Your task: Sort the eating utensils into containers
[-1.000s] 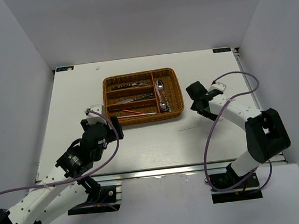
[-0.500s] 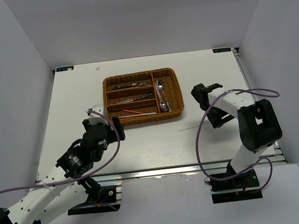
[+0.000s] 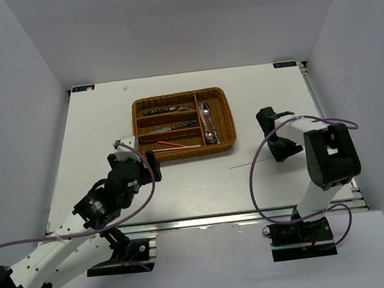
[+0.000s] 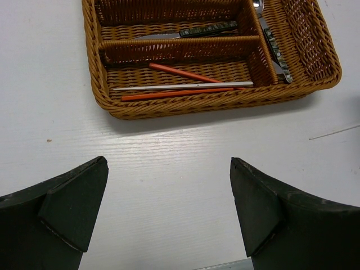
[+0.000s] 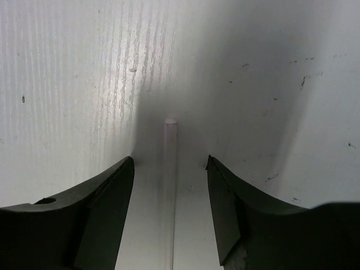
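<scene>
The brown wicker tray [image 3: 180, 93] stands at the table's middle back. Its near long slot holds two red chopsticks [image 4: 169, 94] and a white one [image 4: 185, 86]. The slot behind holds a knife [image 4: 185, 32], and the crosswise slot holds metal spoons [image 3: 207, 122]. One thin white chopstick [image 3: 249, 161] lies loose on the table right of the tray. My right gripper [image 3: 279, 152] is low over its right end, open, with the stick [image 5: 170, 185] lying between the jaws untouched. My left gripper [image 3: 146, 165] is open and empty, just in front of the tray's near left corner.
White walls enclose the table on three sides. The right arm's purple cable [image 3: 254, 179] loops over the table in front of the loose chopstick. The table's near edge [image 4: 225, 264] lies well in front of the left gripper.
My right gripper has swung right and toward me, away from the tray, and dropped over the right end of the loose white chopstick. The left arm has barely moved.
</scene>
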Action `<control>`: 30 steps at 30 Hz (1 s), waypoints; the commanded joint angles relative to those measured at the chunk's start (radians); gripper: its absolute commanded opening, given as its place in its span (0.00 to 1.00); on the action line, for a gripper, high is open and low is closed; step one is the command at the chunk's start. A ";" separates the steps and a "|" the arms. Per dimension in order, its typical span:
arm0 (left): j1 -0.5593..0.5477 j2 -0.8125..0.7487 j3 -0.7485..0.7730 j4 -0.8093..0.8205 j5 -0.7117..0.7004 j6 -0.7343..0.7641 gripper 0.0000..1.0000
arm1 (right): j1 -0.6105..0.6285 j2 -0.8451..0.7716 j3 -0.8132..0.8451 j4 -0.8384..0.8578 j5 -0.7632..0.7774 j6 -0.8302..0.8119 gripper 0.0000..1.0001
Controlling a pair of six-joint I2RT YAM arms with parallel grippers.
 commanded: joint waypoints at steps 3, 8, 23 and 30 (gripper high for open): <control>-0.011 -0.005 0.001 0.002 -0.008 0.002 0.98 | -0.019 0.022 -0.078 0.120 -0.152 -0.001 0.58; -0.020 -0.019 -0.001 -0.001 -0.022 -0.004 0.98 | -0.040 0.065 -0.080 0.162 -0.220 -0.026 0.44; -0.025 -0.018 0.002 -0.004 -0.032 -0.009 0.98 | -0.054 -0.061 -0.138 0.137 -0.284 0.009 0.00; -0.027 -0.012 0.001 -0.007 -0.039 -0.009 0.98 | -0.013 -0.367 -0.205 0.158 -0.286 0.132 0.00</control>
